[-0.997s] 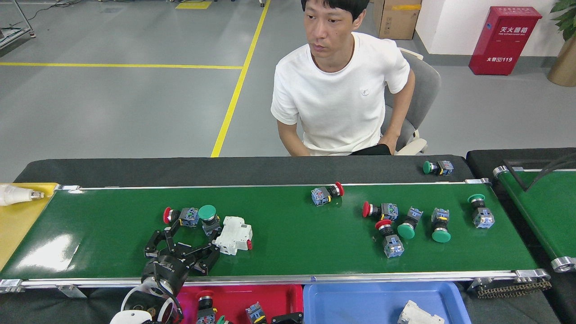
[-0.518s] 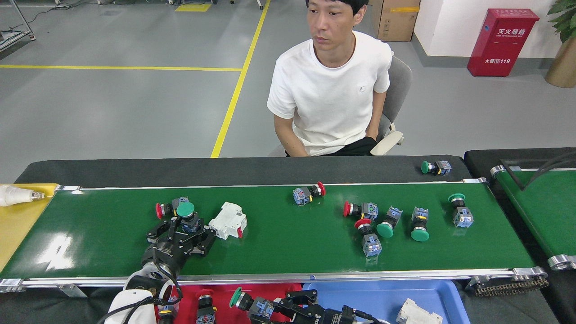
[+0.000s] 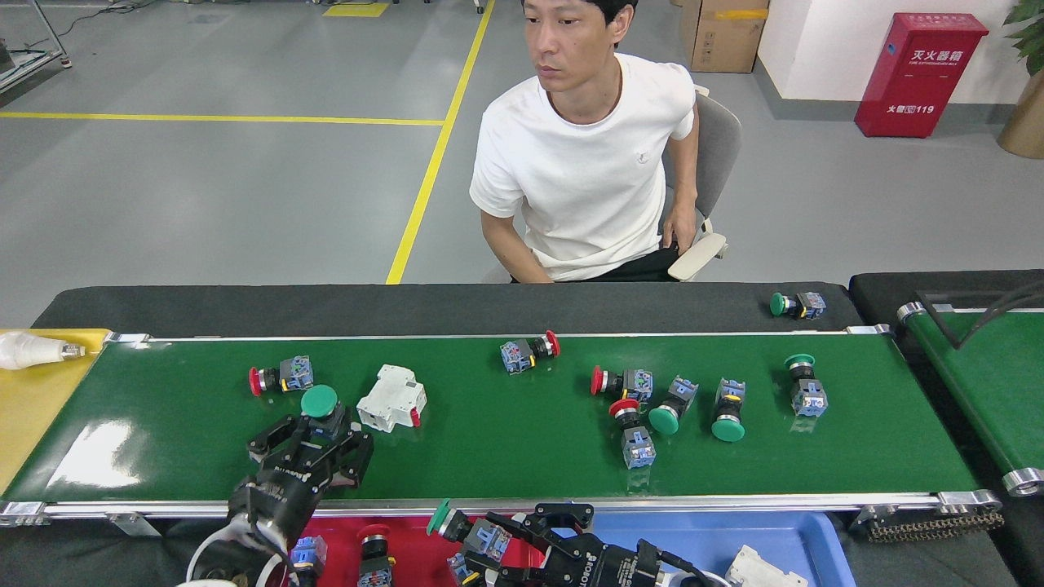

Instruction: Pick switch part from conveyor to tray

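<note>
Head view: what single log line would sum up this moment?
left claw: closing around green-capped push-button switch on glossy green conveyor belt | right claw: holding green-capped switch over red plastic tray

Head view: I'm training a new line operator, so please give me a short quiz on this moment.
1. True or false: the right gripper is empty.
2. Fill in: on the conveyor, the white breaker lies to the ___ of the left gripper.
3. The stray switch beyond the far rail has a cap that is: A red, B green, C yellow.
Key: 1 false, it holds a green-capped switch; 2 right; 3 B.
</note>
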`<control>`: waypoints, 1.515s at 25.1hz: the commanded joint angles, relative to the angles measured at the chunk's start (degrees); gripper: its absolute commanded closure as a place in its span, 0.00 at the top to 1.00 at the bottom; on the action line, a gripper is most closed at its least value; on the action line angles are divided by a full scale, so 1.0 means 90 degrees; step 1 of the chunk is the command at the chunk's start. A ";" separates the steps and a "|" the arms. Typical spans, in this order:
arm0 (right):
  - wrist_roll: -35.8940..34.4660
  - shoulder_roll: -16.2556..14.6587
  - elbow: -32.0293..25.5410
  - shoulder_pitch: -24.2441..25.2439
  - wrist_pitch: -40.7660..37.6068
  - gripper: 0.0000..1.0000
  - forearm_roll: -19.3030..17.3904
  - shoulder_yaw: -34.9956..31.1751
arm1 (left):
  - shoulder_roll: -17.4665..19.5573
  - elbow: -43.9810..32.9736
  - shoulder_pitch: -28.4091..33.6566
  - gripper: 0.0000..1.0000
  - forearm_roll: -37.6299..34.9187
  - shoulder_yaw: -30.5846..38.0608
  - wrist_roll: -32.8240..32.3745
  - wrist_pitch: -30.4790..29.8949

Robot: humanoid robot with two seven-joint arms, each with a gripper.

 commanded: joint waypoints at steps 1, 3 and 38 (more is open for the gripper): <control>-0.0059 -0.0021 -0.0081 -0.0091 -0.0104 0.96 -0.0028 -0.0019 | 0.0042 -0.0519 0.0317 0.07 0.0022 0.0032 0.0115 -0.0231; -0.0059 -0.0001 -0.0081 -0.0101 -0.0104 0.96 -0.0028 -0.0038 | 0.0042 -0.0890 0.0737 0.07 -0.0027 -0.0007 0.0154 -0.0251; -0.0401 0.0243 0.2126 -0.1702 0.5404 0.97 0.0509 -0.0156 | 0.0462 0.0516 -0.0123 1.00 0.1037 0.1731 -0.0432 -0.0202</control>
